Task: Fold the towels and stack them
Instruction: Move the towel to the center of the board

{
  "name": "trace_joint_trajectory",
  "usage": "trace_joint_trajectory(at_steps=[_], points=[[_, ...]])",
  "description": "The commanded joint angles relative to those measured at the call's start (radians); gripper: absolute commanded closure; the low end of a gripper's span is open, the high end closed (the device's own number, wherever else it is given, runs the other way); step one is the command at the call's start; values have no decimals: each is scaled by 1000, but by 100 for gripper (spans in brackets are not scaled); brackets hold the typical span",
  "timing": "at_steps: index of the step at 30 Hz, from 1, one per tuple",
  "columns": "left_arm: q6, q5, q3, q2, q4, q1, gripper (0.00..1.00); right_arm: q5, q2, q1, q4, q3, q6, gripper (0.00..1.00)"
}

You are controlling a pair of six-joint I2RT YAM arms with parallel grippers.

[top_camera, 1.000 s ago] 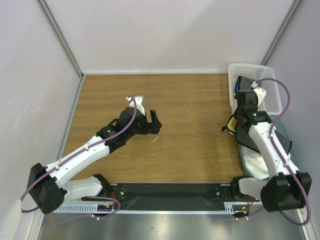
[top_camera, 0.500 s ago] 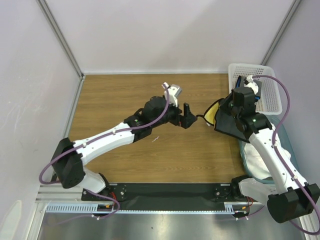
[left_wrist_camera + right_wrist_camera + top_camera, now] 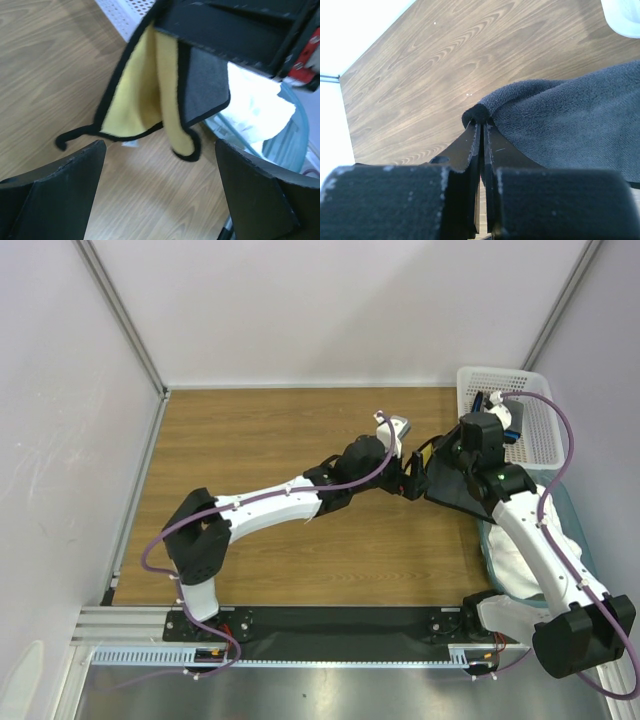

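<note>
My right gripper (image 3: 438, 450) (image 3: 482, 122) is shut on the dark-edged rim of the yellow towel (image 3: 424, 456) (image 3: 135, 95). The towel's other face is dark grey (image 3: 570, 130), and it hangs above the table to the left of the basket. Right beside the hanging towel, my left gripper (image 3: 411, 480) (image 3: 160, 147) is open, and the towel's lower corner dangles just beyond its fingers (image 3: 75, 170). A large white towel (image 3: 520, 560) (image 3: 255, 100) lies crumpled at the right edge under my right arm. In the basket lies a dark cloth with a blue edge (image 3: 482, 400).
The white perforated basket (image 3: 540, 410) (image 3: 125, 12) stands at the back right corner. The white towel lies in a bluish plastic tub. Grey walls close in the wooden table (image 3: 260, 440) on the left, the back and the right.
My left arm has swung far to the right, up to the hanging towel, its jaws still open. My right gripper has carried the yellow towel up and left, away from the right edge.
</note>
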Motion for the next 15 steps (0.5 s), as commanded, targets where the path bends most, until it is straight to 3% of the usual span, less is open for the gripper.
trace_joint_trajectory(at_steps=[1, 5, 8, 12, 14, 15], points=[[-37, -14, 71, 10, 24, -15, 3, 21, -10, 5, 52, -7, 14, 100], [-67, -8, 80, 34, 32, -16, 6, 21, -3, 5, 55, -11, 14, 100], [-79, -23, 104, 63, 9, -18, 16, 17, -2, 7, 65, -10, 17, 100], [-100, -23, 184, 120, -59, -18, 43, 23, 3, 5, 77, -13, 20, 100], [-110, -20, 209, 146, -88, -19, 51, 24, 10, 5, 80, -14, 21, 100], [-108, -18, 225, 151, -94, -18, 60, 20, 19, 5, 82, -14, 21, 100]])
